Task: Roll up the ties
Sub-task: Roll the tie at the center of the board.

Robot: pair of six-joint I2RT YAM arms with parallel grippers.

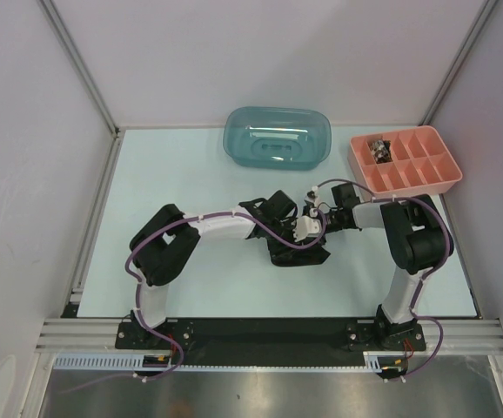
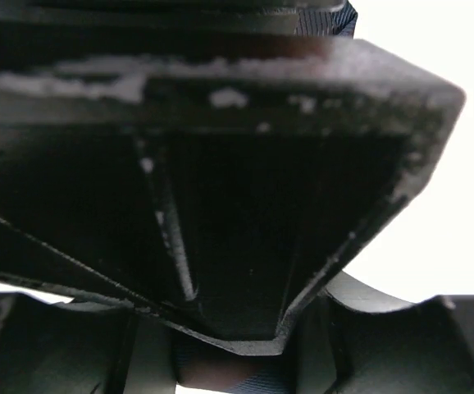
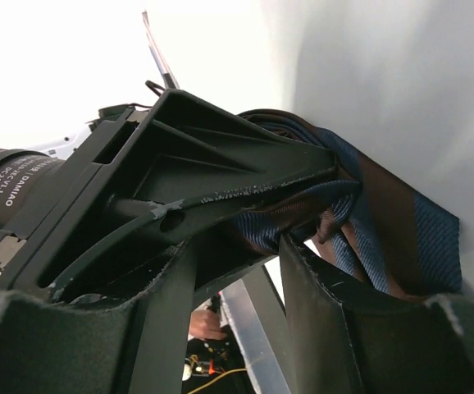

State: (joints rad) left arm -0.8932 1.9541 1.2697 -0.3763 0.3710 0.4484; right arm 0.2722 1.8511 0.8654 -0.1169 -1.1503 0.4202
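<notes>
Blue-brown striped tie [image 3: 401, 222] — mid-roll | left hand [image 2: 230, 363], right hand [image 3: 245, 254] — grip: cannot tell | next: tight even turns

Both are the same build: the left arm [image 1: 160, 252] and right arm [image 1: 412, 239] have chunky black joints with white links [image 1: 221, 228] in between, plus a purple cable [image 1: 134, 270] looping loose off each one. Black mounting plate [image 1: 260, 331] under the bases. One motor barrel [image 3: 11, 185] has white DAMIAO lettering. Fingers [image 3: 221, 164] are ribbed black plastic, edges scuffed pale.
</notes>
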